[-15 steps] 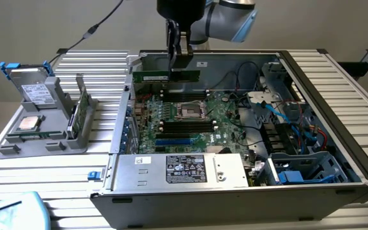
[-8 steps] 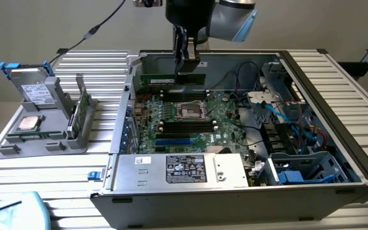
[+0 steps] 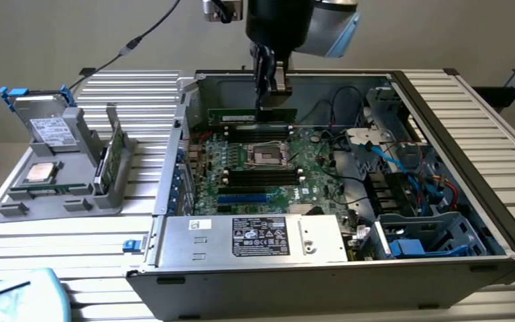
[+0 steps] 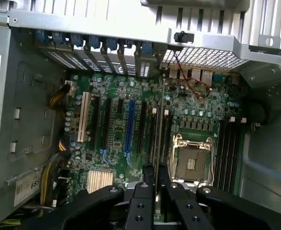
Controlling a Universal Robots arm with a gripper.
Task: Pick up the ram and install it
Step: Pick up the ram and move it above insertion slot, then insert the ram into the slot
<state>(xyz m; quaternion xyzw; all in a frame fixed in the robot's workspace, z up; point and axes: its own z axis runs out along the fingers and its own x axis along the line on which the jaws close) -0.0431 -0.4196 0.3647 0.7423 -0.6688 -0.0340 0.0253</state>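
On a slatted metal table [image 3: 51,235] sits an open computer [image 3: 329,288]; in the exterior view, the gripper [image 3: 271,100], nearly closed, pinches the ram [image 3: 239,115] on edge above the motherboard [image 3: 311,181]; from the wrist, it hangs over the slots [image 4: 168,139], where slight misalignment could jam it.

1. This is looking like a robotics lab set up for computer assembly.
2. A ribbed silver aluminium worktop [image 3: 78,241] is carrying an open black desktop computer case [image 3: 329,288], which is showing its green motherboard [image 3: 239,178].
3. A grey plastic parts fixture [image 3: 51,198] is standing beside the case.
4. A robot arm [image 3: 302,23] is hanging over it, its black claw [image 3: 271,100] gripping a long dark-green ram [image 3: 239,117].
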